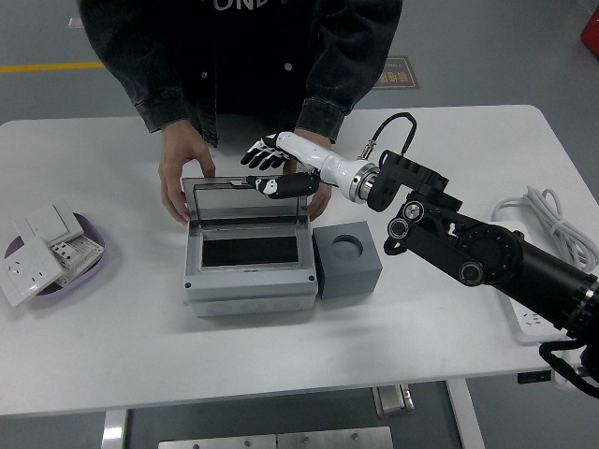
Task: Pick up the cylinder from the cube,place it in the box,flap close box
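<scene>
The grey box point(249, 292) stands mid-table with its clear flap point(247, 196) upright at the back. Its dark inside shows no cylinder that I can make out. The grey cube point(349, 265) stands against the box's right side, and its round socket is empty. My right hand point(274, 169) is white and black. It hovers at the flap's top right edge with fingers spread and holds nothing. A person's hands point(182, 168) rest at the back corners of the box. The right one is partly hidden behind my hand.
A purple dish point(92, 234) of white switch plates sits at the left edge. A white power strip point(527, 269) with its coiled cable lies at the right. My black right forearm point(487, 257) crosses above the table right of the cube.
</scene>
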`<state>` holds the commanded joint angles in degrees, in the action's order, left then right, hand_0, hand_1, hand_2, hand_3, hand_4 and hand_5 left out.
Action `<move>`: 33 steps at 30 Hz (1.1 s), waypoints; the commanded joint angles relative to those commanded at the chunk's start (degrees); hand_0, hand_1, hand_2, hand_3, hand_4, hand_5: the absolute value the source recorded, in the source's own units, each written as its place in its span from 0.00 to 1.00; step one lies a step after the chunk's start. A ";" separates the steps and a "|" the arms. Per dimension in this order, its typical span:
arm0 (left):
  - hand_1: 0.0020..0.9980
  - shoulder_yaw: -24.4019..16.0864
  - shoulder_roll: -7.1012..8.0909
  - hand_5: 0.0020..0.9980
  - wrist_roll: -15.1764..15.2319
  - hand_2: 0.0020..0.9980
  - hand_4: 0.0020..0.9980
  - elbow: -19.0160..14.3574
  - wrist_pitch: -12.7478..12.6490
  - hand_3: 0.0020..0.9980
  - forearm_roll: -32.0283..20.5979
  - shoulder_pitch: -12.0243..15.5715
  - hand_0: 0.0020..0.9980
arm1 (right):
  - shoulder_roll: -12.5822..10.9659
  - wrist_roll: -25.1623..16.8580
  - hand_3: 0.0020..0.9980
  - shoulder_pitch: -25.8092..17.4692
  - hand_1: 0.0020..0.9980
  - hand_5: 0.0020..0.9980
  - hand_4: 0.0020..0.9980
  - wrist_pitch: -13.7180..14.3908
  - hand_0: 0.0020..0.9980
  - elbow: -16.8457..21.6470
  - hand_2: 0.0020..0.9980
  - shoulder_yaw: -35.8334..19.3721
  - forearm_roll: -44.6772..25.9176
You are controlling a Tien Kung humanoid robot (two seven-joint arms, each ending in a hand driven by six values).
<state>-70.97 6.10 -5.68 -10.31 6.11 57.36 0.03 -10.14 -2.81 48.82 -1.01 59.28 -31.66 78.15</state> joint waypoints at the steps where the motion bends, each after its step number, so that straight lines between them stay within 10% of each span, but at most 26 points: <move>1: 0.67 -0.01 0.01 0.32 0.01 0.68 0.77 0.00 0.01 0.71 0.00 0.01 0.64 | -0.24 0.01 0.69 -0.06 0.67 0.35 0.62 0.04 0.69 0.26 0.68 0.21 0.03; 23: 0.67 -0.50 0.35 0.32 0.25 0.68 0.77 0.00 -0.06 0.71 -0.40 1.01 0.64 | -7.16 5.03 0.69 -4.95 0.67 0.35 0.62 1.95 0.67 23.46 0.68 5.18 6.63; 33: 0.67 -0.42 0.32 0.32 0.18 0.68 0.77 0.00 -0.08 0.71 -0.70 1.24 0.64 | -5.92 5.93 0.70 -9.55 0.67 0.34 0.61 2.18 0.67 25.26 0.68 5.56 9.22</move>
<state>-71.39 6.43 -5.50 -10.31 6.03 56.67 1.27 -16.06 3.12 39.27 1.17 84.53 -26.10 87.37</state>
